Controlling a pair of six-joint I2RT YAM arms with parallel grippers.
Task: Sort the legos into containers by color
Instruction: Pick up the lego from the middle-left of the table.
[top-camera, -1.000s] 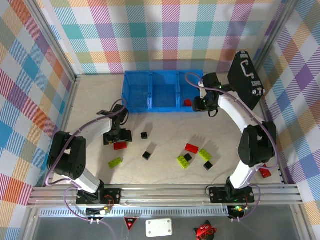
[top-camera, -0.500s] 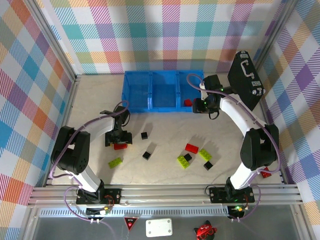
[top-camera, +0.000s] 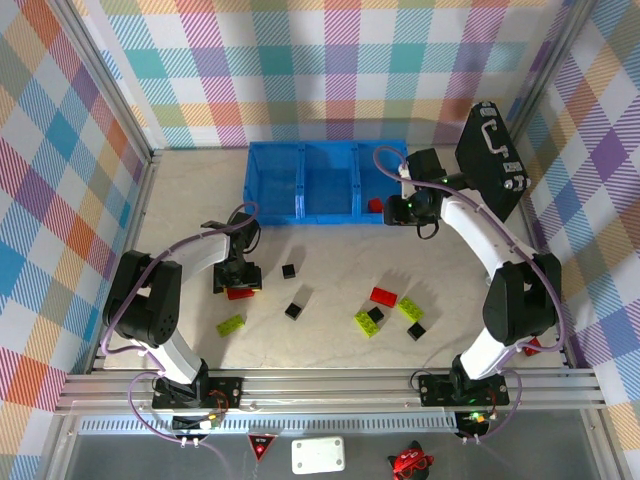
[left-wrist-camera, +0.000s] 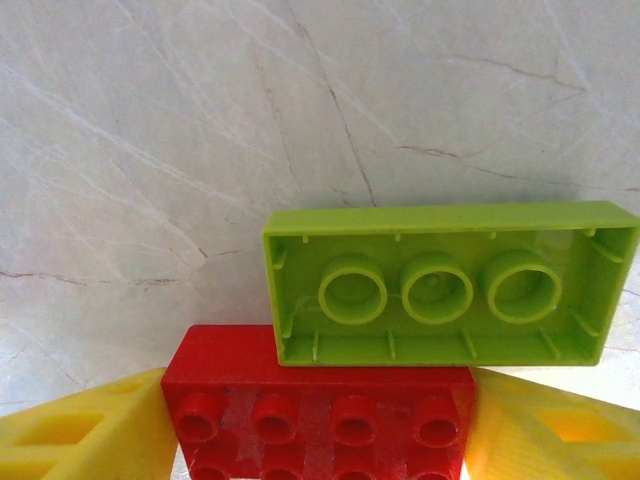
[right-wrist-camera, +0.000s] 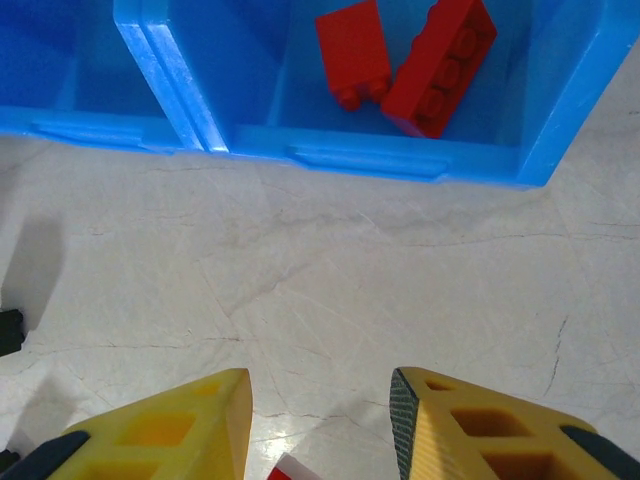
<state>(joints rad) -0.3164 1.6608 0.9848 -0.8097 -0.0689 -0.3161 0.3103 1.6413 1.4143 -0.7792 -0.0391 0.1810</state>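
Note:
A red brick (left-wrist-camera: 320, 410) sits between my left gripper's (left-wrist-camera: 320, 440) yellow fingers, which press on both of its ends. In the top view this left gripper (top-camera: 238, 280) stands low over that red brick (top-camera: 240, 292) on the table's left. A lime-green brick (left-wrist-camera: 450, 285) lies just beyond it, hollow side up. My right gripper (right-wrist-camera: 320, 385) is open with nothing between its fingers, hovering above the table before the blue bin (right-wrist-camera: 370, 160). The bin's right compartment holds two red bricks (right-wrist-camera: 435, 65). More legos lie mid-table: red (top-camera: 383, 296), green (top-camera: 366, 323) and black (top-camera: 293, 310).
A black hard case (top-camera: 490, 160) leans at the back right, close behind the right arm. Another black cube (top-camera: 288, 271) lies just right of the left gripper. One red brick (top-camera: 530, 346) lies off at the far right edge. Plaid walls enclose the table.
My left gripper has settled lower and slightly right onto the red brick. The right gripper has shifted a little to the right in front of the bin.

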